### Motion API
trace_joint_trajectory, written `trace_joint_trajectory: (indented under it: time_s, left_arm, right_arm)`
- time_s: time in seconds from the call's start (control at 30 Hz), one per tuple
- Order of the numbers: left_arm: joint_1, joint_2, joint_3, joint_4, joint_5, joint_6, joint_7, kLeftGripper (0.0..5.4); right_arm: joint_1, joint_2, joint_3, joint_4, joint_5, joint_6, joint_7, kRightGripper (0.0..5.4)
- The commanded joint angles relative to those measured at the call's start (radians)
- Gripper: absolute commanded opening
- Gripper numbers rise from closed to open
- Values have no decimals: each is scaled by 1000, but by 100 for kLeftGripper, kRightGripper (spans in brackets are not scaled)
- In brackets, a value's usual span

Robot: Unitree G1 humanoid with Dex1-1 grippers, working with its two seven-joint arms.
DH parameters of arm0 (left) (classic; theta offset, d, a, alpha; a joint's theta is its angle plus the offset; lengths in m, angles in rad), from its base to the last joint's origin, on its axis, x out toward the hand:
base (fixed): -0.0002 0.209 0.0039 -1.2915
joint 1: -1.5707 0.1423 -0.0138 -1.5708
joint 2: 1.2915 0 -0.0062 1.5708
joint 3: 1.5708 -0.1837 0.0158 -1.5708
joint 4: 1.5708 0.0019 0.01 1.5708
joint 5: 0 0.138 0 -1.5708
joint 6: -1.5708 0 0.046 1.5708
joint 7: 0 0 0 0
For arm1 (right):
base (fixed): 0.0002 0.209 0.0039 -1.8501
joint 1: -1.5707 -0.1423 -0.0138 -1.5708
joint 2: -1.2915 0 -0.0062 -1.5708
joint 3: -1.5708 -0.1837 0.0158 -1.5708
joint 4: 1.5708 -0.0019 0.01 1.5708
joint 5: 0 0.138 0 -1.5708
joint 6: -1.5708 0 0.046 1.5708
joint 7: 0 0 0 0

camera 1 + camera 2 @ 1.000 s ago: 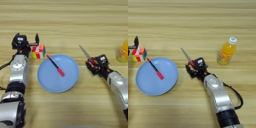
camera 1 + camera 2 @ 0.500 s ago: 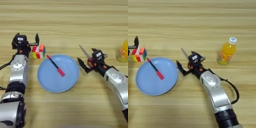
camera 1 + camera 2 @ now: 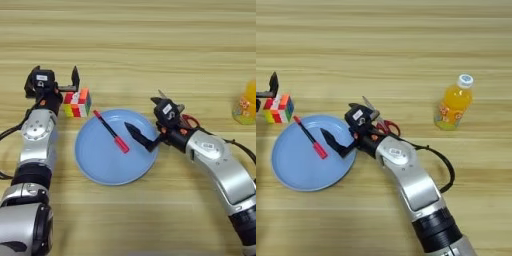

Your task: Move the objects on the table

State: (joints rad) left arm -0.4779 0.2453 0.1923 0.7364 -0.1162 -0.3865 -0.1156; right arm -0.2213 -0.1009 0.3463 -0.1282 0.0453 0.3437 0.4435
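Right gripper (image 3: 145, 131): spread empty over round blue plate (image 3: 100, 167); could knock slim red-capped black pen (image 3: 111, 138). Left gripper (image 3: 67, 85): open, idle.

I'm seeing even, fairly bright overhead light washing the table (image 3: 406, 40), no hard glare. Shadows are staying short and soft: a thin one is hugging the near rim of the blue plate (image 3: 100, 172), another is sitting under the right gripper (image 3: 145, 125). Both views are looking slightly soft overall. The orange-drink bottle (image 3: 455, 102) is glowing translucent, with edges blurring a bit.
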Motion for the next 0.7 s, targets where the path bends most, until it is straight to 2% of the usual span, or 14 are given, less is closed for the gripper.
trace_joint_trajectory:
  time_s: [0.03, 0.2, 0.37, 0.5, 0.7]
  left_arm:
    - [7, -6, -1, -8, 6, 17, 6, 540]
    - [10, -7, -3, -15, 6, 19, 9, 540]
    - [14, -9, -5, -24, 7, 22, 10, 540]
    - [17, -11, -6, -32, 8, 26, 12, 540]
    - [22, -12, -7, -41, 8, 29, 14, 540]
  right_arm:
    - [-52, 35, 11, 65, 8, 28, 5, 538]
    - [-83, 81, 52, 139, -2, 33, 13, 538]
    - [-66, 112, 108, 182, -15, 27, 20, 538]
    - [-56, 118, 133, 228, -30, 4, 21, 538]
    - [-66, 126, 125, 330, -44, -20, 10, 538]
